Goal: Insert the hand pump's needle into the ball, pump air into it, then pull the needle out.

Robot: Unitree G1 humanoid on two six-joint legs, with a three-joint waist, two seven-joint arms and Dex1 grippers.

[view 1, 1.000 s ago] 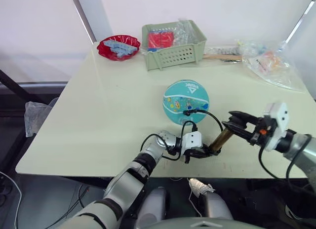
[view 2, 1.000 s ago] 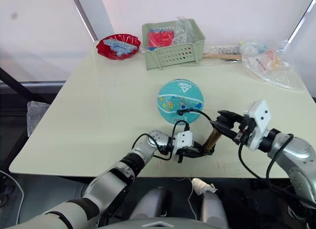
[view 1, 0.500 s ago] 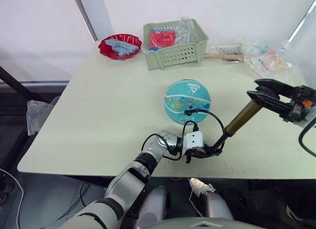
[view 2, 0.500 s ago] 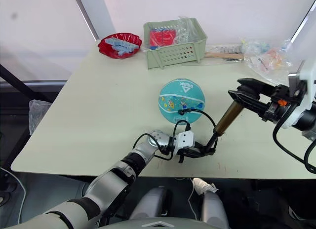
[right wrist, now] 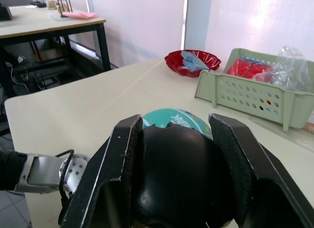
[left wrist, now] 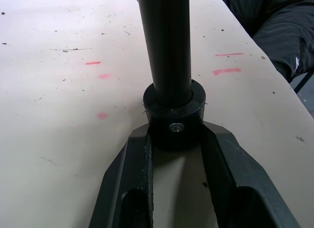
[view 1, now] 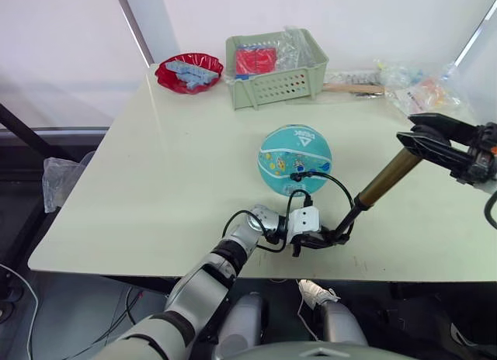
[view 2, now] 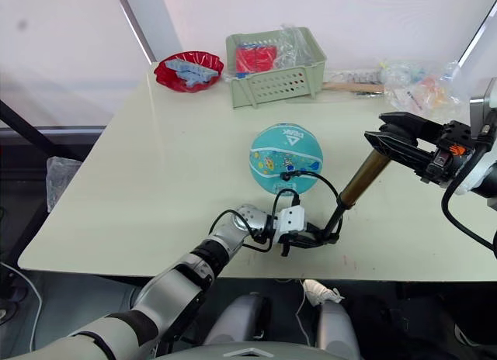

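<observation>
The teal ball (view 1: 294,160) rests mid-table. The hand pump (view 1: 386,178) slants up to the right, its bronze cylinder drawn out above a thin black rod. My left gripper (view 1: 330,237) lies on the table near the front edge, shut on the pump's black lower end (left wrist: 174,115), with a finger (left wrist: 132,174) on each side. My right gripper (view 1: 419,141) is raised to the right of the ball, shut on the pump's black handle (right wrist: 176,179). The black hose (view 1: 326,181) loops from the pump's base to the ball's near side. The needle itself is too small to make out there.
A red bowl (view 1: 189,71) and a green basket (view 1: 273,69) stand at the table's far edge. Plastic bags (view 1: 423,92) and a wooden stick (view 1: 351,88) lie at the back right. The table's front edge runs just below my left gripper.
My right gripper has pulled the handle up and to the right, drawing the pump out long. The left gripper has kept the lower end in place on the table.
</observation>
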